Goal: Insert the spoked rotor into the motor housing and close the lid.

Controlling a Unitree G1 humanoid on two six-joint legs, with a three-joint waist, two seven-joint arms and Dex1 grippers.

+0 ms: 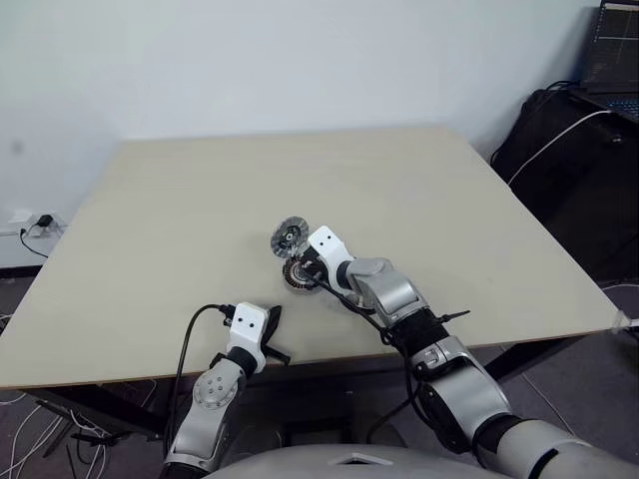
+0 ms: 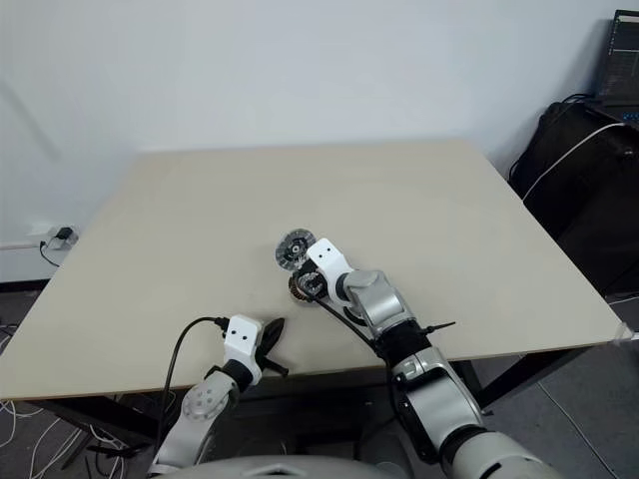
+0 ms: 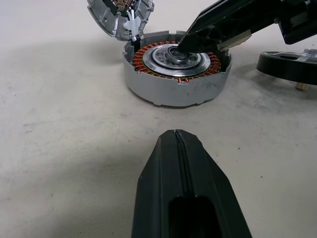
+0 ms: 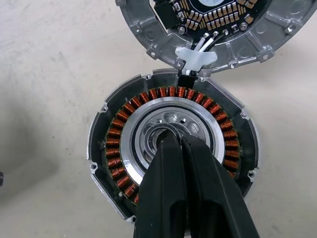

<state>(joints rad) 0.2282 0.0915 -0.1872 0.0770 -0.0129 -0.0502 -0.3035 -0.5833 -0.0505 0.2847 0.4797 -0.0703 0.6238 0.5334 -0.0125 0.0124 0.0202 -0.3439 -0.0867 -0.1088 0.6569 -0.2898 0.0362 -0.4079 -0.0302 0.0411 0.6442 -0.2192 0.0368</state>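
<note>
The right tool [image 4: 173, 141], fingers pressed together and empty, has its tips in the centre of the motor housing [image 4: 171, 148]. The lid [image 4: 208, 29] stands open just beyond; a black disc [image 3: 290, 64] lies beside. The left tool [image 3: 176, 136], closed, rests on the tabletop [image 1: 180, 200] nearby.

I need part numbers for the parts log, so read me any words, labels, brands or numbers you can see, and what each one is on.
No readable text in any view.
Motor housing: copper windings and bare metal, no marking visible.
Lid, lying open beside it: circuit contacts inside, no legible print.
Laptop screen at the far right: lines of content, too small to read.
</note>
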